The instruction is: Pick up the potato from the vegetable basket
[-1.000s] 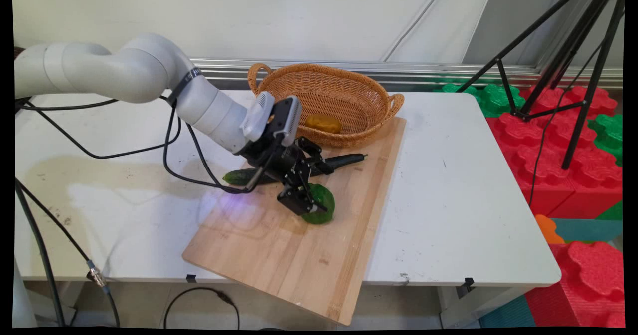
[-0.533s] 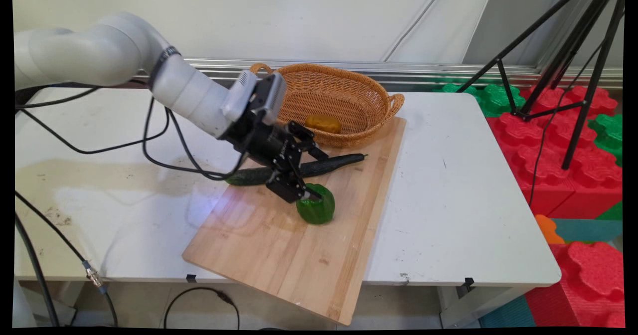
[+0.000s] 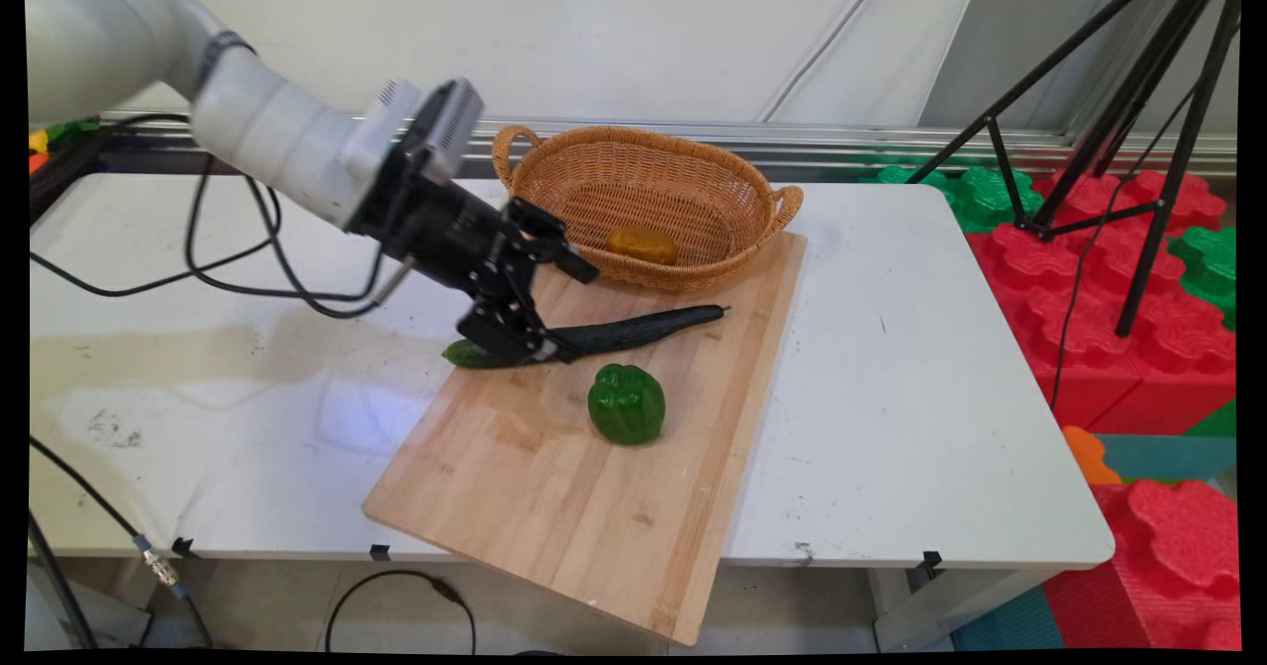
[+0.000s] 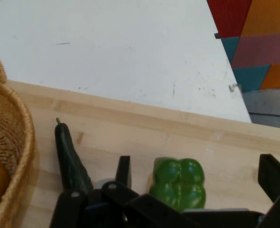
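Note:
My gripper [image 3: 567,311] hangs open above the back left part of the wooden cutting board [image 3: 594,507]. Its lower finger is over the left end of a long dark cucumber [image 3: 643,327]. A green bell pepper [image 3: 626,405] stands upright on the board, apart from the fingers, to their front right. In the hand view the pepper [image 4: 178,183] shows between the two spread fingers [image 4: 123,171] of the gripper [image 4: 197,176], and the cucumber [image 4: 71,156] lies to the left.
A wicker basket [image 3: 633,133] with a yellow-brown vegetable [image 3: 641,243] in it stands on the back end of the board, also seen as the basket [image 4: 21,156] at the hand view's left. A black tripod [image 3: 1138,150] and red and green foam blocks [image 3: 1119,348] stand right of the white table [image 3: 891,348].
The gripper has pulled back up and to the left, away from the green pepper it was around. The pepper stays on the board, now fully uncovered.

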`<state>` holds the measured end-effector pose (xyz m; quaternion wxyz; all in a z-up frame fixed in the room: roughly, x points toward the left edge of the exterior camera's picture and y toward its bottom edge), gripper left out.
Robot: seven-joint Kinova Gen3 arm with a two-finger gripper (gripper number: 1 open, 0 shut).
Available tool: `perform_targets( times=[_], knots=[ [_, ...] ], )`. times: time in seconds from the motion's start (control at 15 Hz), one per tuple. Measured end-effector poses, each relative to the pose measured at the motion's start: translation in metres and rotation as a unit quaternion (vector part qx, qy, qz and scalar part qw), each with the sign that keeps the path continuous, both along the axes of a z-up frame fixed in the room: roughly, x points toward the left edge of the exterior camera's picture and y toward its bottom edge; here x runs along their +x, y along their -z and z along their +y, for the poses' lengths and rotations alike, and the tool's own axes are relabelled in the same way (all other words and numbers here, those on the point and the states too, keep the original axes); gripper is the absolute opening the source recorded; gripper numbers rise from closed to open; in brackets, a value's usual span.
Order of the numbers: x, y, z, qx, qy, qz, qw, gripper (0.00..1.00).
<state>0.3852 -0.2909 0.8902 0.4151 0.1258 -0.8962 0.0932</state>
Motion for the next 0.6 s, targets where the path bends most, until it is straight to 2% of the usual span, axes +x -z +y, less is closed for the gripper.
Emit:
perform_targets(
  times=[0.6],
  knots=[
    [0.057, -0.038, 0.029, 0.014, -0.021, 0.012, 0.9996, 1.00]
  ],
)
